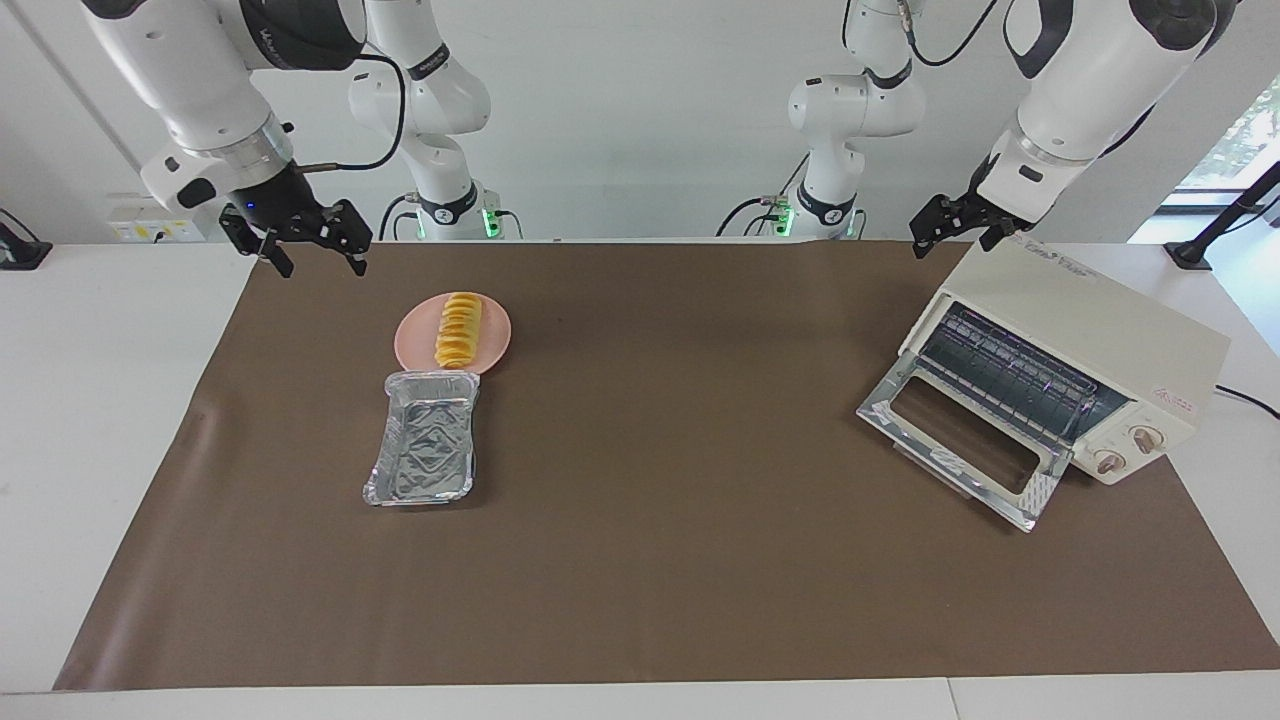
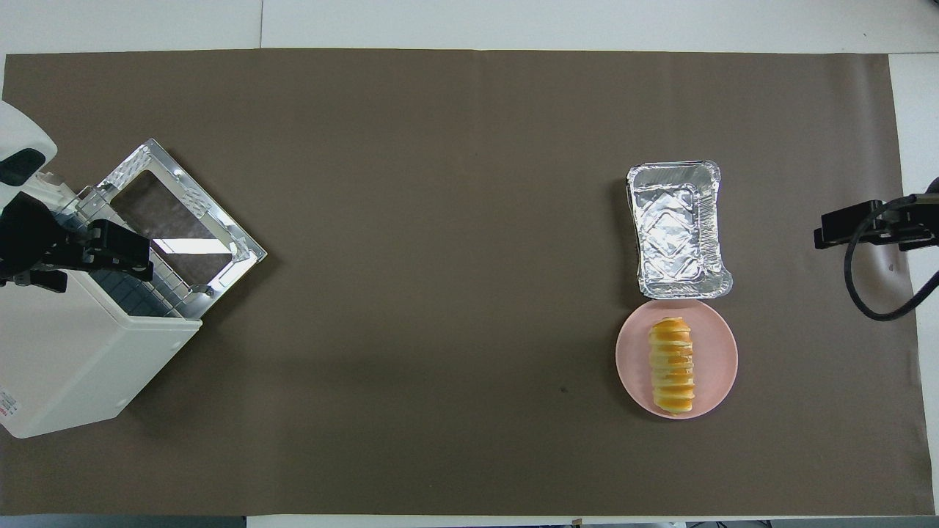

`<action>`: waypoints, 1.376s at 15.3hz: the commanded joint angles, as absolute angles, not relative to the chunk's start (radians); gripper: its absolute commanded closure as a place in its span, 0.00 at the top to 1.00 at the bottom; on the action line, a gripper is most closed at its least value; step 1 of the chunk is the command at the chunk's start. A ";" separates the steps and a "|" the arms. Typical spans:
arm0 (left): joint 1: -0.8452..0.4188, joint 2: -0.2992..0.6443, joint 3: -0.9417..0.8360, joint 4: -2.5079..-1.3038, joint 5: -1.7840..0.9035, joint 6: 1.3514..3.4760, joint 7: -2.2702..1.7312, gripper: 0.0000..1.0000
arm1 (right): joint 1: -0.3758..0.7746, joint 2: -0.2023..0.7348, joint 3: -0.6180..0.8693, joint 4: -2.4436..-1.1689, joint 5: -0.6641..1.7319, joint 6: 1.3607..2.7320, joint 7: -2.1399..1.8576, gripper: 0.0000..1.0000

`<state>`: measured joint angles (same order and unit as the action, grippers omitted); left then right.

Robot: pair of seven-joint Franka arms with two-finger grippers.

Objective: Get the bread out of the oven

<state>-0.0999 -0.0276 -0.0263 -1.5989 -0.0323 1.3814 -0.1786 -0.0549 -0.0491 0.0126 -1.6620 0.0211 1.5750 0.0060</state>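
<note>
The bread point(image 1: 459, 330) point(image 2: 673, 364), a golden ridged loaf, lies on a round pink plate point(image 1: 495, 340) point(image 2: 715, 359) toward the right arm's end of the table. The cream-white oven point(image 1: 1090, 330) point(image 2: 81, 359) stands at the left arm's end. Its glass door point(image 1: 950, 440) point(image 2: 180, 220) is folded down open and its wire rack point(image 1: 1010, 375) is bare. My right gripper point(image 1: 318, 262) point(image 2: 866, 227) is open and empty in the air over the mat's edge, beside the plate. My left gripper point(image 1: 952, 240) point(image 2: 92, 257) is open and empty over the oven's top.
A crinkled silver foil tray point(image 1: 422, 450) point(image 2: 678, 229) lies empty, touching the plate on the side farther from the robots. A brown mat point(image 1: 680, 500) covers the table between plate and oven.
</note>
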 commanded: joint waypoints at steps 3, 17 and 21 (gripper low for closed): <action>-0.094 -0.049 -0.028 -1.614 -0.048 1.390 -0.179 1.00 | -0.066 -0.012 0.017 -1.620 0.005 1.556 -0.002 1.00; -0.094 -0.049 -0.028 -1.614 -0.048 1.390 -0.179 1.00 | -0.075 -0.015 0.017 -1.626 -0.014 1.536 -0.035 1.00; -0.094 -0.049 -0.028 -1.614 -0.048 1.390 -0.178 1.00 | -0.075 -0.018 0.017 -1.631 -0.014 1.535 -0.034 1.00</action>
<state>-0.0999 -0.0276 -0.0263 -1.5989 -0.0323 1.3814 -0.1786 -0.0603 -0.0218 0.0081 -1.6413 0.0036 1.5538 -0.0034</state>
